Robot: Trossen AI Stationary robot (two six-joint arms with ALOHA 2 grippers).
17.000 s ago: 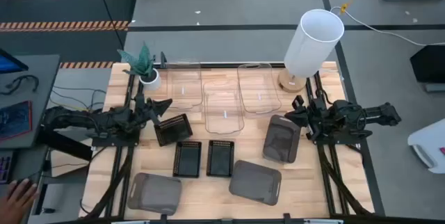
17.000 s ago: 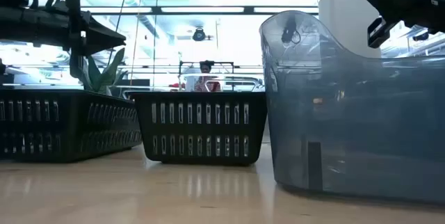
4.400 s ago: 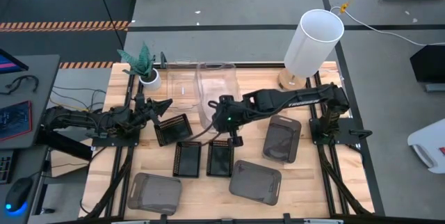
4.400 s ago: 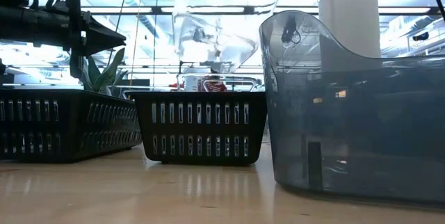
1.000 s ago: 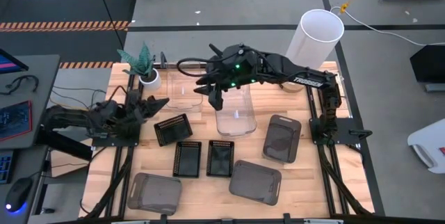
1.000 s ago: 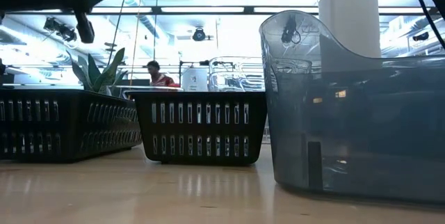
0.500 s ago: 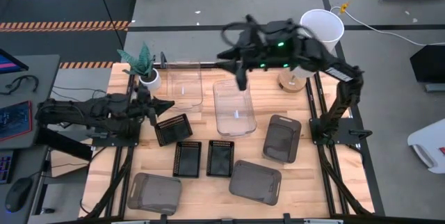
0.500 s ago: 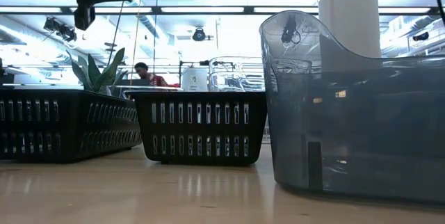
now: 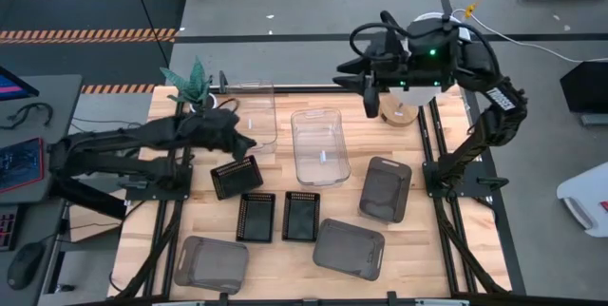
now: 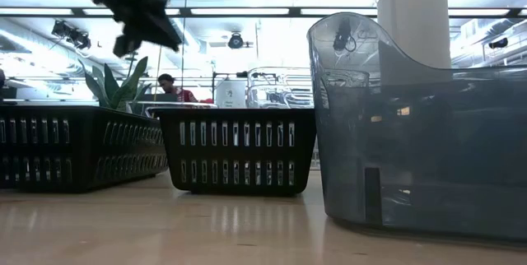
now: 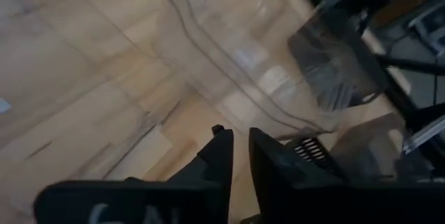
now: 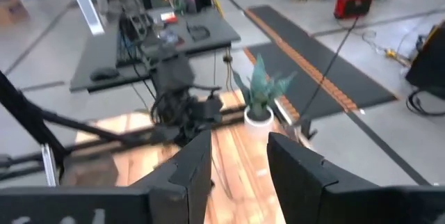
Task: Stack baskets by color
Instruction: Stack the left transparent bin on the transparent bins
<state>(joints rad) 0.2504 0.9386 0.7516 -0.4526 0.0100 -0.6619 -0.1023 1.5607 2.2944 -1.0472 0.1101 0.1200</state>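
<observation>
One clear basket (image 9: pixel 253 113) stands at the far left of the table. A nest of clear baskets (image 9: pixel 318 145) (image 11: pixel 236 57) stands on its base at the middle. Three black slatted baskets (image 9: pixel 236 176) (image 9: pixel 255 217) (image 9: pixel 301 216) and three dark grey baskets (image 9: pixel 385 189) (image 9: pixel 349 248) (image 9: pixel 211 264) stand nearer. My left gripper (image 9: pixel 249 144) (image 11: pixel 240 147) hangs over the near end of the far left clear basket, tipped down, a narrow gap between its fingers and nothing in it. My right gripper (image 9: pixel 350 70) (image 12: pixel 240 154) is high over the far edge, open, holding nothing.
A tall white cylinder (image 10: pixel 416 18) stands at the far right corner, partly under my right arm. A small plant in a white pot (image 9: pixel 197 89) stands at the far left corner. Bare wood (image 9: pixel 418 249) lies along the near right.
My right gripper has risen and moved in from the table's right side toward the far middle, and the clear nest is new. My left gripper has swung out toward the table's right, over the near end of the far left clear basket, has risen a little and has tipped from level to pointing downward.
</observation>
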